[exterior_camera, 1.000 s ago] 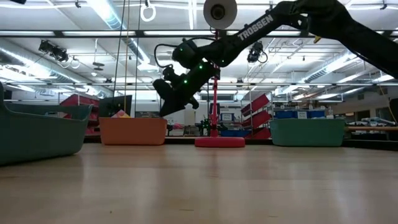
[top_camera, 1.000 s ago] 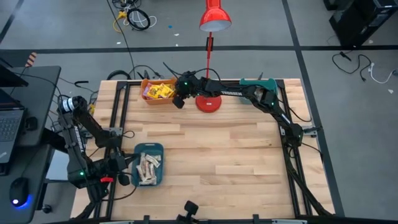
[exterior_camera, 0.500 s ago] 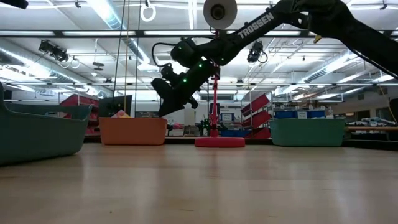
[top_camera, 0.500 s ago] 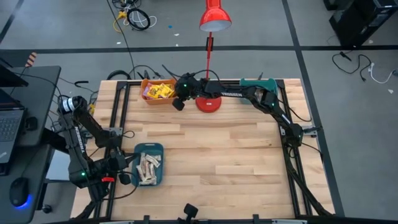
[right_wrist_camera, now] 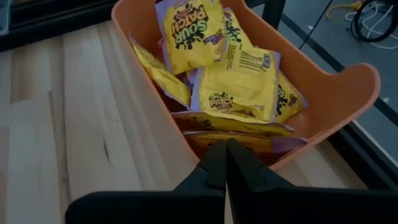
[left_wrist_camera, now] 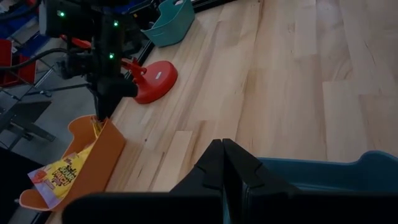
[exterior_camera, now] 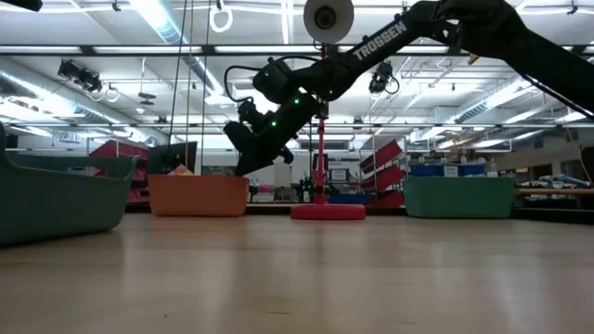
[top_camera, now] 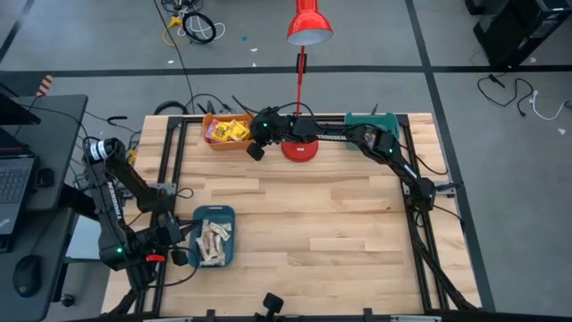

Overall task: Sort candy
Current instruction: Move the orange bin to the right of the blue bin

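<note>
Candy is sorted into bins; none is visible loose on the table (top_camera: 313,215), so the task appears near complete. Yellow packets (right_wrist_camera: 233,81) fill the orange bin (top_camera: 225,131) at upper centre of the high view. Beige bars (top_camera: 213,243) fill the teal bin (top_camera: 214,215) at lower left. A second teal bin (top_camera: 371,120) sits upper right; contents cannot be told. Right gripper (top_camera: 254,148), pinched closed and holding nothing, hangs beside the orange bin. Left gripper (left_wrist_camera: 222,163), also closed and holding nothing, waits at the near teal bin.

Robotics lab or workshop: strip ceiling lights (exterior_camera: 158,19), storage shelving (exterior_camera: 385,172), floor cables (top_camera: 192,25), laptop desk (top_camera: 18,170).
</note>
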Robot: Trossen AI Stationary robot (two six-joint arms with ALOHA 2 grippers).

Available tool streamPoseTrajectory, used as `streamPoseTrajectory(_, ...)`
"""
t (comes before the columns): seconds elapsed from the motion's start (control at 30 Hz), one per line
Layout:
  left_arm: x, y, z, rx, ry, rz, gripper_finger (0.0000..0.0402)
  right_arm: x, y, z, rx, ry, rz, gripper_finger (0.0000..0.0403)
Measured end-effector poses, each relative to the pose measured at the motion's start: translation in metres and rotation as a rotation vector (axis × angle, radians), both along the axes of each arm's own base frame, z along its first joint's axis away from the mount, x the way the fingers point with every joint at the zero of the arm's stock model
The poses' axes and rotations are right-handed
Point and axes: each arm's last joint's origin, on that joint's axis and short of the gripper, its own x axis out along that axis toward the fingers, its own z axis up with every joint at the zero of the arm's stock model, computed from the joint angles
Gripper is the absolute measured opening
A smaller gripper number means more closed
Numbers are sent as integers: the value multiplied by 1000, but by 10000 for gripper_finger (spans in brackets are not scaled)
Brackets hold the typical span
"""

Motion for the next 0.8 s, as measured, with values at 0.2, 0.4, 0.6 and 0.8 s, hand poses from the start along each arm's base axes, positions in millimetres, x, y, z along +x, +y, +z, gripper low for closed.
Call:
streamPoseTrajectory(0.2, 0, 0, 0, 0, 0, 0, 0, -3, -2, -2, 93, -2, -16, 0)
streamPoseTrajectory(0.4, 0, 0, 0, 3, -8, -2, 0, -6, -8, -2, 202, -33, 18, 0)
streamPoseTrajectory(0.6, 0, 0, 0, 3, -11, -3, 0, -6, -6, -2, 264, -45, 52, 0)
streamPoseTrajectory(0.8, 0, 0, 0, 3, -11, -3, 0, -5, -7, 0, 257, -70, 51, 0)
